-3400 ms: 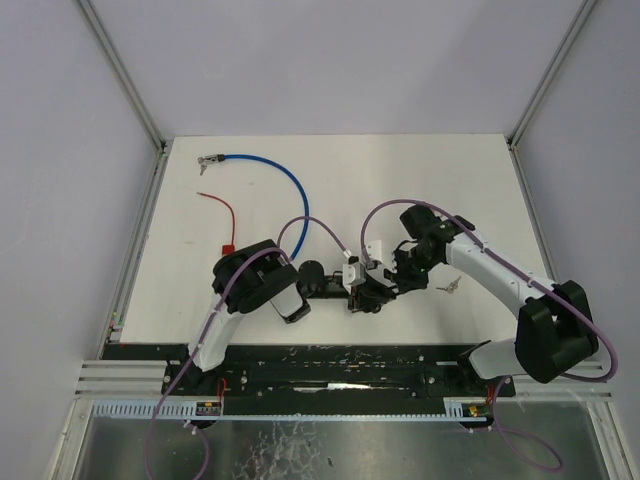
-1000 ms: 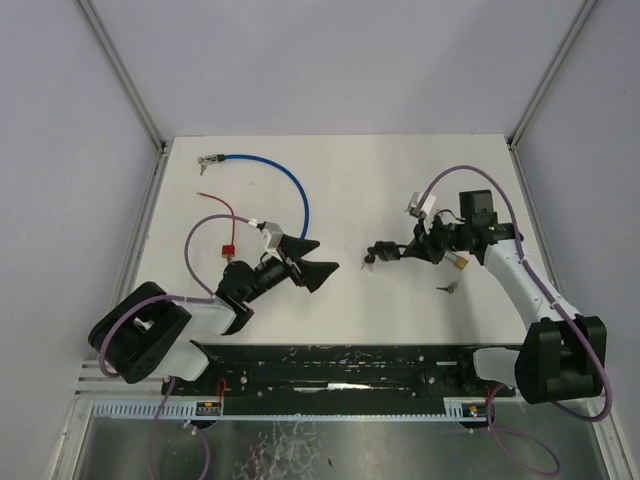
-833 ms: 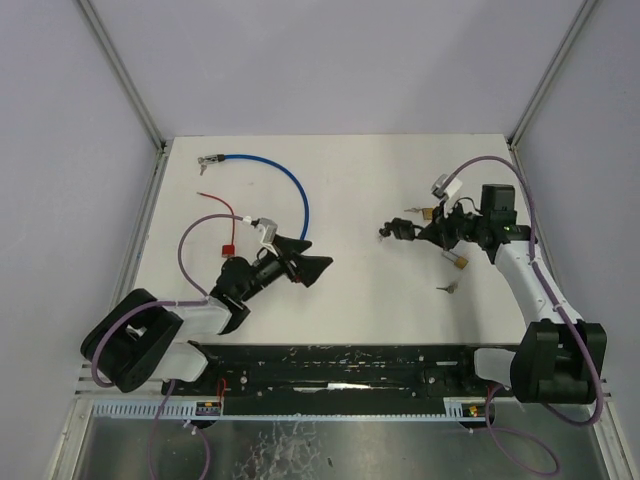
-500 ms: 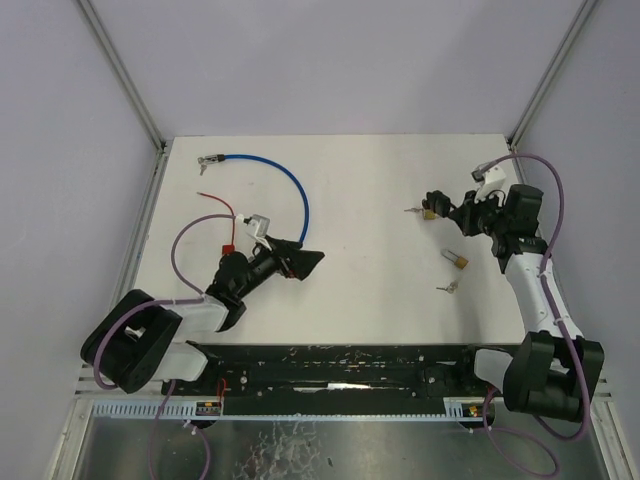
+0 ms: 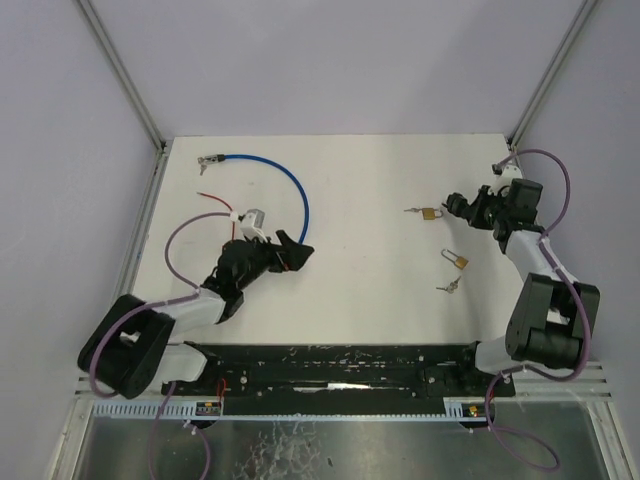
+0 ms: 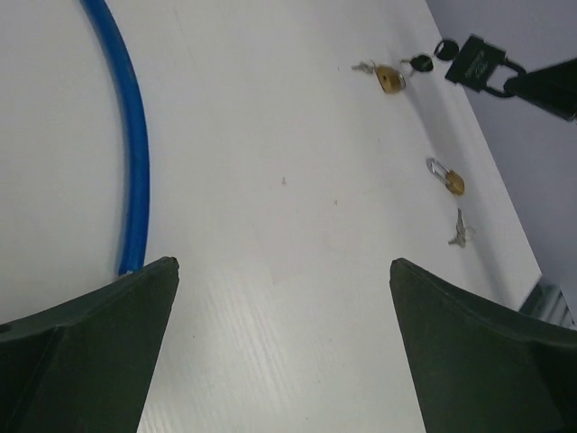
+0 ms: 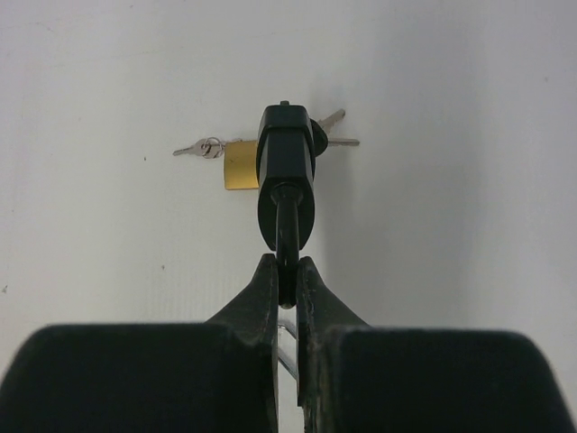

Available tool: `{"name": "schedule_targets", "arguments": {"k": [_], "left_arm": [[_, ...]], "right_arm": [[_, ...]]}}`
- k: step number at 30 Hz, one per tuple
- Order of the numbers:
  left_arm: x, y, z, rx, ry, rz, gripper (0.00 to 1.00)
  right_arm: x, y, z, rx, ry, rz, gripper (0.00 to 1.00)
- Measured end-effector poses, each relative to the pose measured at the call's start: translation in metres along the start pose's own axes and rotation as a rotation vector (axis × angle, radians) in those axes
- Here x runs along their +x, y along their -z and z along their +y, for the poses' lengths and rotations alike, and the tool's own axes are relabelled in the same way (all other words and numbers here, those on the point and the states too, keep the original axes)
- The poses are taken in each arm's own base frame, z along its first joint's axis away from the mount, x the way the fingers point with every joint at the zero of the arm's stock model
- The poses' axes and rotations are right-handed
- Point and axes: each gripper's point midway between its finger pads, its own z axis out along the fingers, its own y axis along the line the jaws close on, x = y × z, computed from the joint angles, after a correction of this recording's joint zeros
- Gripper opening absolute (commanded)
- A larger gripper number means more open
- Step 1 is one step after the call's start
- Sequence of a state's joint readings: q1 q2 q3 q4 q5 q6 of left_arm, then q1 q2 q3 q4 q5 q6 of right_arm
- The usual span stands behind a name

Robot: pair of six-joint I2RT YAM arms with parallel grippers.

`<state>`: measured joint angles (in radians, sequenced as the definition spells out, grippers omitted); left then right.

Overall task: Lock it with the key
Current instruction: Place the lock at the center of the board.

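Note:
My right gripper [image 7: 286, 266] is shut on the shackle of a black padlock [image 7: 286, 171], holding it above the table at the far right [image 5: 456, 204]. A black-headed key [image 6: 444, 48] hangs at the padlock's [image 6: 480, 63] far end, with silver keys [image 7: 335, 119] behind it. Under the padlock lies a small brass padlock [image 7: 240, 164] with keys on a ring [image 5: 428, 213]. My left gripper [image 6: 284, 263] stands open and empty, low over the table at the left [image 5: 290, 252].
A second brass padlock [image 5: 457, 260] and a loose key [image 5: 447, 287] lie at the right. A blue cable lock [image 5: 290, 185] curves across the far left, just beyond my left fingers. A red cable with a tag [image 5: 225, 215] lies beside it.
My right arm has swung from the table's middle to the far right, carrying the black padlock. My left arm has drawn back to the left, and its gripper has opened wide.

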<state>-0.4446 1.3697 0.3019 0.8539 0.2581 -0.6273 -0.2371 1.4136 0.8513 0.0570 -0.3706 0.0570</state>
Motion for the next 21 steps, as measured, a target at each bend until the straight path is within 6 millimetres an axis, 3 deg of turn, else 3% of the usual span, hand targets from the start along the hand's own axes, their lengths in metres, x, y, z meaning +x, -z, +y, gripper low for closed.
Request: {"name": "schedule_targets", "arguments": {"k": [2,3,4,8,10,13,15,17,18,19,20,21], "left_arm": [[-0.012,0.005,-0.003,-0.053,-0.044,-0.031,1.00],[-0.029,0.013,-0.013,-0.063,-0.083,-0.085,1.00],[-0.030,0.014,-0.017,-0.056,-0.088,-0.090,1.00],[-0.065,0.038,-0.040,-0.033,-0.151,-0.234,1.00],[-0.068,0.046,-0.038,-0.044,-0.151,-0.270,1.00],[-0.055,0.047,-0.023,-0.082,-0.143,-0.245,1.00],[-0.047,0.046,-0.016,-0.103,-0.140,-0.219,1.00],[-0.043,0.045,-0.012,-0.113,-0.139,-0.207,1.00],[-0.043,0.045,-0.012,-0.114,-0.138,-0.205,1.00],[-0.042,0.045,-0.011,-0.116,-0.138,-0.203,1.00],[-0.042,0.044,-0.011,-0.116,-0.138,-0.203,1.00],[-0.042,0.044,-0.011,-0.116,-0.138,-0.203,1.00]], "right_arm": [[0.004,-0.007,-0.003,0.004,-0.036,0.017,0.00],[0.005,-0.010,-0.004,0.006,-0.054,0.025,0.00],[0.005,-0.013,-0.006,0.008,-0.071,0.031,0.00],[0.006,-0.026,-0.013,0.004,-0.139,0.053,0.03],[0.010,-0.030,-0.020,0.014,-0.171,0.062,0.05],[0.016,-0.032,-0.028,0.025,-0.206,0.076,0.12],[0.018,-0.032,-0.031,0.028,-0.219,0.078,0.25],[0.017,-0.032,-0.032,0.026,-0.226,0.074,0.47],[0.015,-0.033,-0.032,0.021,-0.224,0.064,0.62],[0.013,-0.033,-0.032,0.021,-0.225,0.058,0.87],[0.011,-0.034,-0.031,0.012,-0.217,0.052,0.99],[0.010,-0.035,-0.030,0.005,-0.217,0.047,1.00]]}}
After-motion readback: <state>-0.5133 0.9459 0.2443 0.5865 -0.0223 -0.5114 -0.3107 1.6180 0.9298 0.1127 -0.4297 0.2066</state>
